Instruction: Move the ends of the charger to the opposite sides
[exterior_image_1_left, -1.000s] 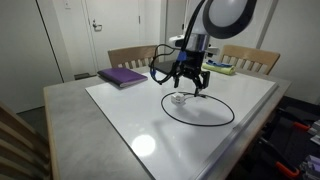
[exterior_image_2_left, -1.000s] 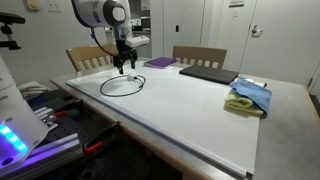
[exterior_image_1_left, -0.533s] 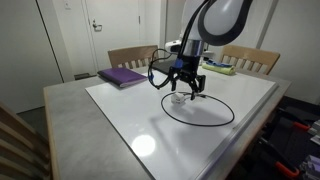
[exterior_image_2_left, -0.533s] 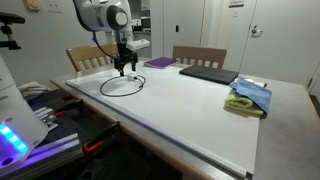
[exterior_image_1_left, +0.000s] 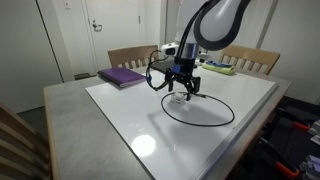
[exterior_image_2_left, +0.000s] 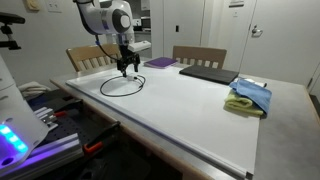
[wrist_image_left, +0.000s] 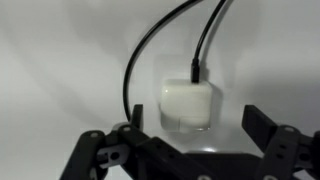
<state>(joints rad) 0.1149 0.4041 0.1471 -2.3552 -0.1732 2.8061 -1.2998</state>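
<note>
My claw (wrist_image_left: 190, 130) has just shifted right over the white plug (wrist_image_left: 188, 105) on the surface (exterior_image_1_left: 120, 115), jaws spread apart either side, so I'm about set to grab it.

exterior views: mid-distance, different angles, both on the table (exterior_image_1_left: 120, 115) (exterior_image_2_left: 195, 100); wrist view: close, straight down on the plug (wrist_image_left: 188, 105)
</note>
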